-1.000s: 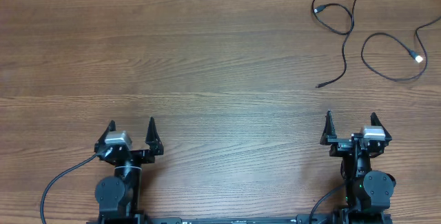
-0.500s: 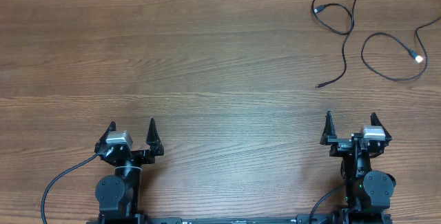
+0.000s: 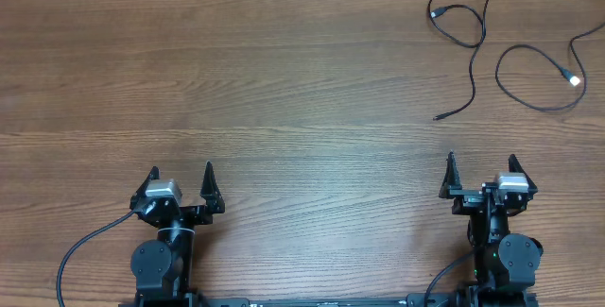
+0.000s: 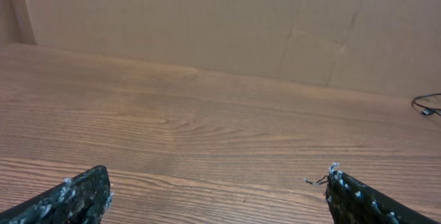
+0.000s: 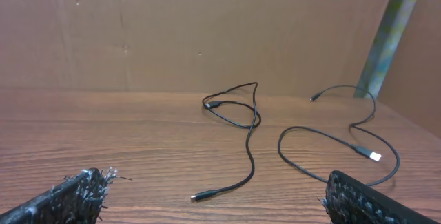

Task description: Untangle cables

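Wood table (image 3: 284, 80): cables (image 3: 471, 80) seemingly apart, each curled and bent.

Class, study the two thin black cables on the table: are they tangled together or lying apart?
Apart. The left cable curls into a loop, yet bare table separates it from the right cable throughout.

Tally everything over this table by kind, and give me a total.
Black cables: 2, the looped cable and the silver-tipped cable
Claws: 2, the left claw and the right claw, both open
Total: 4
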